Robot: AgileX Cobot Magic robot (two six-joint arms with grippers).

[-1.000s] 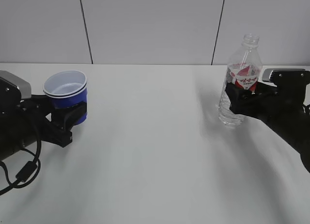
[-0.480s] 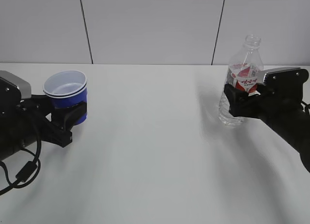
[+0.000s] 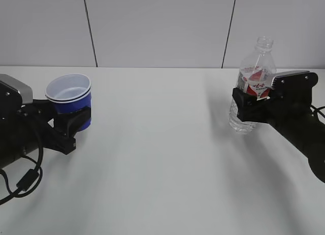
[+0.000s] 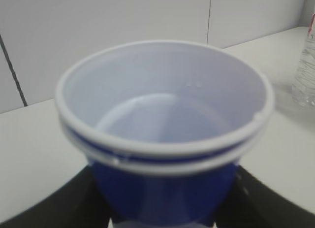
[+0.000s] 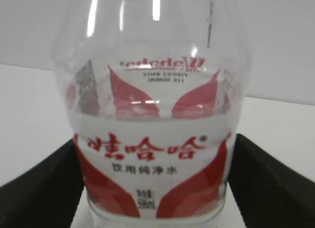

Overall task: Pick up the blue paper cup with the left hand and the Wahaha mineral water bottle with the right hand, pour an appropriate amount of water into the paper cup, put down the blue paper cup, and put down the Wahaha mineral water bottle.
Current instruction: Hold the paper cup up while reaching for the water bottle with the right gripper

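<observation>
1. Blue paper cup (image 3: 69,99) is held upright above the far left of your white table (image 3: 162,159), and your left gripper (image 3: 76,121) is clamped on its lower blue wall, one black finger on either side
2. Your left wrist view looks straight into the cup (image 4: 165,134): white inside, a doubled white rim, and black fingers (image 4: 59,211) pressed against the blue wall low in the picture
3. Your Wahaha mineral water bottle (image 3: 252,82) stands upright on the right side of the table, capless, its base on the surface, well apart from the cup
4. Your right gripper (image 3: 249,104) sits around the bottle at label height with its jaws spread wide; in your right wrist view the black fingers (image 5: 39,183) stand on either side of the label (image 5: 152,164) with a sliver of table showing between them and the plastic
5. Water (image 5: 147,124) shows through the clear wall, its surface near the upper part of the label
</observation>
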